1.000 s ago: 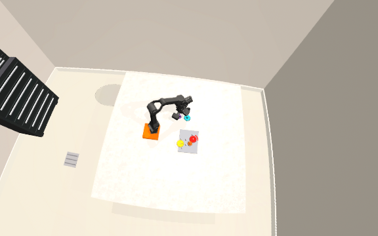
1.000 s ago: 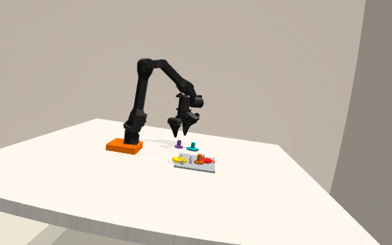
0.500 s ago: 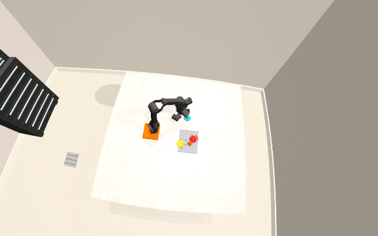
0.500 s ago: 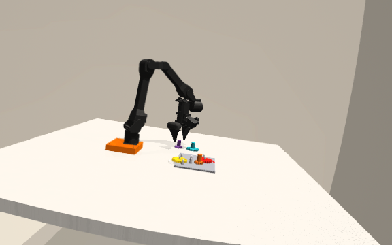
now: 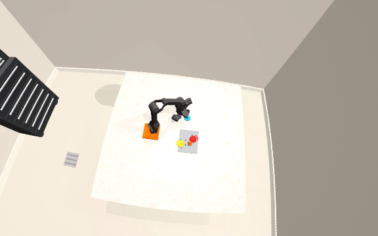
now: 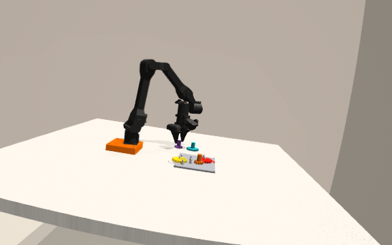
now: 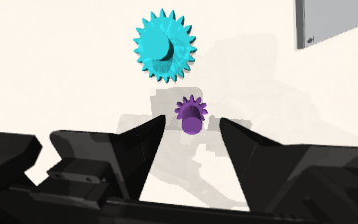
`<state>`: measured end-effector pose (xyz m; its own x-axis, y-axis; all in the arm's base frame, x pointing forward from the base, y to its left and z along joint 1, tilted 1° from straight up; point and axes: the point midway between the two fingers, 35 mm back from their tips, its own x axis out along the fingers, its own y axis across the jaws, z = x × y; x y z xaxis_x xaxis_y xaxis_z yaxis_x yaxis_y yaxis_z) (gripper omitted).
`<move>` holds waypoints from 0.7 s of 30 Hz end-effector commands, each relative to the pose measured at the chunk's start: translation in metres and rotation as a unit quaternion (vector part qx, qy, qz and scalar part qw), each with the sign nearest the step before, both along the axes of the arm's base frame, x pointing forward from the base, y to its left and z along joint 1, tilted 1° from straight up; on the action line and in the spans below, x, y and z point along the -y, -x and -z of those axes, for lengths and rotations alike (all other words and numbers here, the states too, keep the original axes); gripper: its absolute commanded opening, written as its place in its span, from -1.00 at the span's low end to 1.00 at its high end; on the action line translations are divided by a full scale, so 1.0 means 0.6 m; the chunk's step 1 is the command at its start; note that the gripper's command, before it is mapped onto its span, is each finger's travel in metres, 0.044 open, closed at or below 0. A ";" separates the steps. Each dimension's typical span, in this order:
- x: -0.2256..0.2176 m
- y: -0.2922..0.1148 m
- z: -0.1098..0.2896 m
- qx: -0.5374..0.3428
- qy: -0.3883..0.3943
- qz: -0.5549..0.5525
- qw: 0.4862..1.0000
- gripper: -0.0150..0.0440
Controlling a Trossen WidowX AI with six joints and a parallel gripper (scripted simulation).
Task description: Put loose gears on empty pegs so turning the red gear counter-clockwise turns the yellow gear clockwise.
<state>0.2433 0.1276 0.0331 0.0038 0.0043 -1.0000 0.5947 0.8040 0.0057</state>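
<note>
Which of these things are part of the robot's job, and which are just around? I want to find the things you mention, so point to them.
Job:
- grey pegged board (image 5: 193, 149) (image 6: 210, 167) (image 7: 340, 22)
- red gear (image 5: 194, 139) (image 6: 207, 160)
- yellow gear (image 5: 178, 143) (image 6: 179, 159)
- orange gear (image 5: 189, 143) (image 6: 199, 158)
- loose purple gear (image 6: 179, 144) (image 7: 192, 120)
- loose cyan gear (image 5: 187, 118) (image 6: 192, 148) (image 7: 155, 45)

Just around:
- black slatted object (image 5: 21, 95)
- grey slatted floor piece (image 5: 71, 159)
</note>
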 end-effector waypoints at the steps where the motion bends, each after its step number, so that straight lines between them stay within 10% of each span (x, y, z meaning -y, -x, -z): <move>1: -0.001 0.000 0.001 0.000 -0.001 0.002 1.000 0.20; 5: -0.001 0.000 0.001 0.000 -0.001 0.002 1.000 -0.16; 21: -0.002 -0.004 -0.015 0.000 -0.001 0.002 1.000 -0.49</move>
